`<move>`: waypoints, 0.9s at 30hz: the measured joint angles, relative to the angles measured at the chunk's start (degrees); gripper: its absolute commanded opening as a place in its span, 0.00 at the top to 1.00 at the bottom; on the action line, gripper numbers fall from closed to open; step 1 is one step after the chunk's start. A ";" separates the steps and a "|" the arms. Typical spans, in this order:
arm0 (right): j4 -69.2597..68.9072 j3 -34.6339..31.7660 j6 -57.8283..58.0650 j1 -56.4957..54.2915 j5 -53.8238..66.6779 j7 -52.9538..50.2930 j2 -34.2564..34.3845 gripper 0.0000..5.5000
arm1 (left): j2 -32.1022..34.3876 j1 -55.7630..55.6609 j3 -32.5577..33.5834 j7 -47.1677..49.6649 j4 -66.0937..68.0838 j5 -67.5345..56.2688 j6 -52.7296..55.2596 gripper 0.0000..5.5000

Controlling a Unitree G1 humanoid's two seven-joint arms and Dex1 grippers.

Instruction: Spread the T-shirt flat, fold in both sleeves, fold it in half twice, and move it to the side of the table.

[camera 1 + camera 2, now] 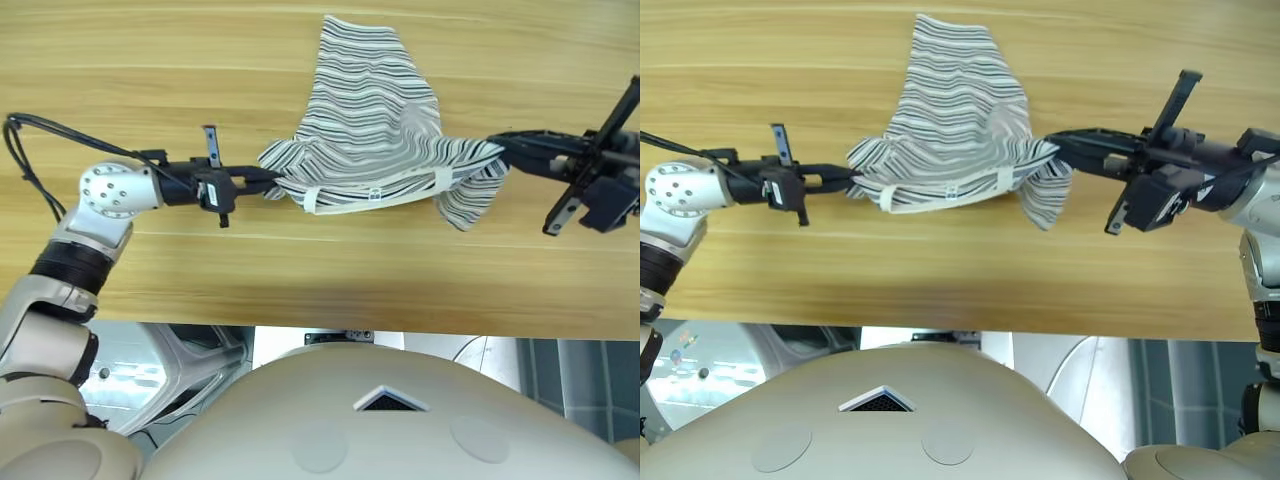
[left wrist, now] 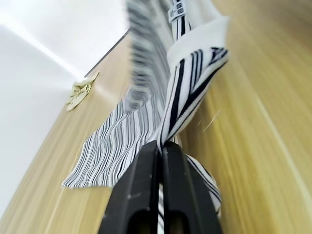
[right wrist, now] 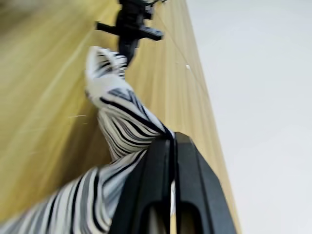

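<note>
Pale wood-grain table [image 1: 150, 60], boards running left to right, white wall beyond its far edge. Near mid-table, a little to the right: shirt [image 1: 370, 110], bunched, not yet flat. Pinched at both near corners: left claw [image 1: 272, 183] closed tight on the left shoulder or sleeve, right claw [image 1: 497, 148] likewise clamped on the right one, no gap at the tips in either wrist view, cloth coming straight out of each. Stretched between the two, the neck edge, with a white ribbed band [image 1: 372, 199] sagging slightly along it; this line left to right, roughly parallel to the table's near edge. Long axis of the body at right angles to that, reaching away from the robot and narrowing to a skewed hem at the far end. Loose flap [image 1: 468, 203], probably the right sleeve, drooping nearer the robot than the right claw. Arms about equally near, one per side, facing each other across the garment. Probably mid-spread; next, likely a pull outward and toward the robot to slide the far part flat. Thin, soft knit in narrow black, grey and white stripes, limp, wrinkling readily, likely to drag easily over smooth wood. Hard black fingers, slim and flat-sided. Small pale crumpled scrap [image 2: 82, 91] near the table's edge by the wall, well apart from the shirt.
</note>
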 measured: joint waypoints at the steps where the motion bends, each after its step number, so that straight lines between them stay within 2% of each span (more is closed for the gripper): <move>1: 0.04 0.43 0.00 0.27 -1.47 0.47 0.39 1.00 | 0.46 0.19 1.07 -0.42 -0.30 0.52 0.41 1.00; 7: 6.57 8.54 -0.12 1.12 -15.05 1.31 6.39 1.00 | 4.90 3.92 8.02 -3.78 -6.76 1.24 2.31 1.00; 9: 3.87 8.30 -1.11 3.51 -7.75 3.13 6.21 1.00 | 5.91 6.11 9.54 -5.86 -10.68 -2.67 3.19 1.00; 12: -2.63 4.21 -2.62 8.20 9.27 7.61 4.27 1.00 | 7.74 13.09 15.70 -11.82 -24.04 -21.82 7.25 1.00; 14: -5.77 0.65 -2.17 10.50 18.36 10.94 4.26 1.00 | 7.86 16.98 21.46 -15.34 -31.19 -33.92 11.41 1.00; 17: -9.49 -5.97 0.25 12.88 30.91 16.94 4.24 1.00 | 7.84 21.65 34.20 -22.11 -40.84 -55.07 22.65 1.00; 18: -9.88 -7.62 1.25 12.26 32.60 18.87 4.14 1.00 | 8.20 22.55 38.85 -25.03 -43.94 -60.11 26.50 1.00; 19: -8.20 -7.65 2.16 9.61 29.57 19.82 4.04 1.00 | 9.78 21.75 40.93 -26.78 -45.56 -59.35 28.60 1.00; 23: 1.95 -2.39 4.90 2.65 13.64 19.66 6.63 1.00 | 8.23 12.46 29.78 -24.73 -37.01 -34.54 32.66 1.00; 27: 15.29 2.14 11.22 -15.46 1.14 15.31 10.82 1.00 | 0.60 -7.59 19.62 -25.90 -12.44 -15.62 33.40 1.00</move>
